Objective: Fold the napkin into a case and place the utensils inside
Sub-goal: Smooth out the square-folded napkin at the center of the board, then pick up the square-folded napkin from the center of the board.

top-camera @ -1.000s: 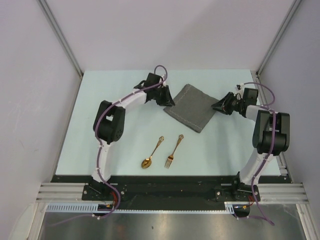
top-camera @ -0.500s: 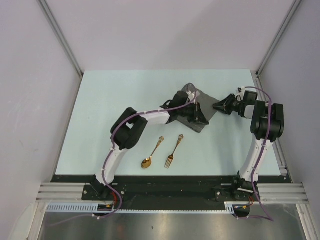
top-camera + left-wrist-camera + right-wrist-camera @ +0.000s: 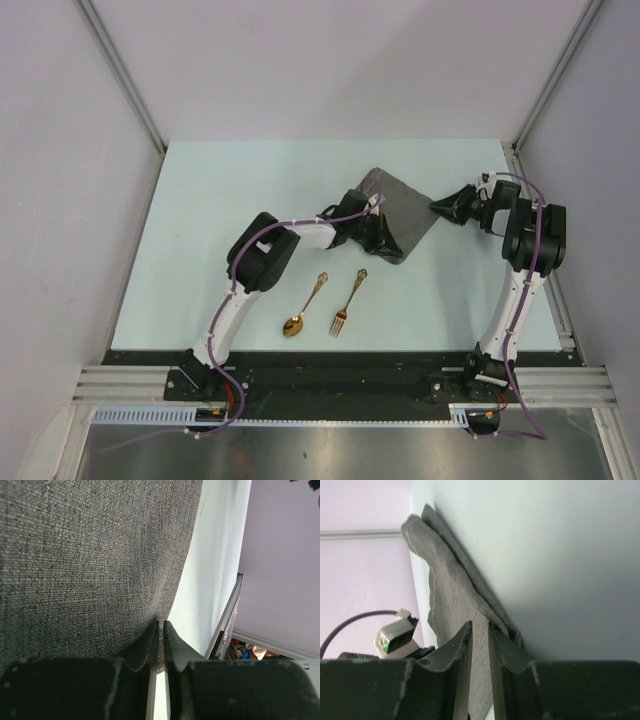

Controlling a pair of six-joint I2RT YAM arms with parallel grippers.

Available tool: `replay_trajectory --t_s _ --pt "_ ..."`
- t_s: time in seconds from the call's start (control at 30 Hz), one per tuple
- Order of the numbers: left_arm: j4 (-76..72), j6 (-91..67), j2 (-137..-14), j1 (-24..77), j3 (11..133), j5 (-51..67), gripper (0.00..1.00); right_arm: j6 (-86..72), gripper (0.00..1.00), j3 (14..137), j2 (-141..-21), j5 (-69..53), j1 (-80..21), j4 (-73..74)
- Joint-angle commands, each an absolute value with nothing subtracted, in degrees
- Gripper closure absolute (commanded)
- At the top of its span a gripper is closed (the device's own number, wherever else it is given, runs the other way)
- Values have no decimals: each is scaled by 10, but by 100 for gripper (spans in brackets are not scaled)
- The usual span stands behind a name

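Note:
The dark grey napkin (image 3: 405,203) lies folded at the back centre of the table, its left edge lifted. My left gripper (image 3: 388,243) is at the napkin's near corner. In the left wrist view its jaws (image 3: 161,626) are shut on the edge of the napkin (image 3: 90,555). My right gripper (image 3: 434,208) is at the napkin's right corner. The right wrist view shows its jaws (image 3: 479,626) slightly open at the napkin (image 3: 450,585). The gold spoon (image 3: 302,309) and gold fork (image 3: 347,303) lie side by side in front, apart from both grippers.
The pale table (image 3: 230,200) is walled on three sides by lilac panels. A metal rail (image 3: 562,305) runs along its right edge, close to the right arm. The left arm reaches across the table above the utensils.
My left arm has swung from the napkin's left corner across to its near corner and closed on the cloth. The napkin now is partly hidden by my left arm. The right gripper has stayed at the right corner.

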State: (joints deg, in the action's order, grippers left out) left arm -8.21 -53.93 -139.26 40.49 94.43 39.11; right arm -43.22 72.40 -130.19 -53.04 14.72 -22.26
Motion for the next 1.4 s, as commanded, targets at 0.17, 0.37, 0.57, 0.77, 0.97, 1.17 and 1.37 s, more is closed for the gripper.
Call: replay_trajectory --t_s 0.17,0.37,0.57,0.77,0.97,1.17,1.37 --pt "-7 -470 -1361 406 942 354 85 -418 76 825 -1332 -504 167 -187" --pt "48 -439 -1314 407 1005 352 71 -332 68 841 -1246 -426 168 -27" --pt "58 -447 -1260 388 1034 375 50 -320 53 791 -1122 -283 163 146" --pt "67 -432 -1180 340 977 361 49 -415 46 589 -1001 -311 119 91" --pt "73 -414 -1091 321 908 344 48 -516 46 442 -897 -252 25 14" --pt "75 -400 -1036 319 852 333 49 -587 45 382 -889 -186 -37 -57" --pt "71 -400 -1028 313 838 340 50 -625 46 360 -908 -157 -67 -84"
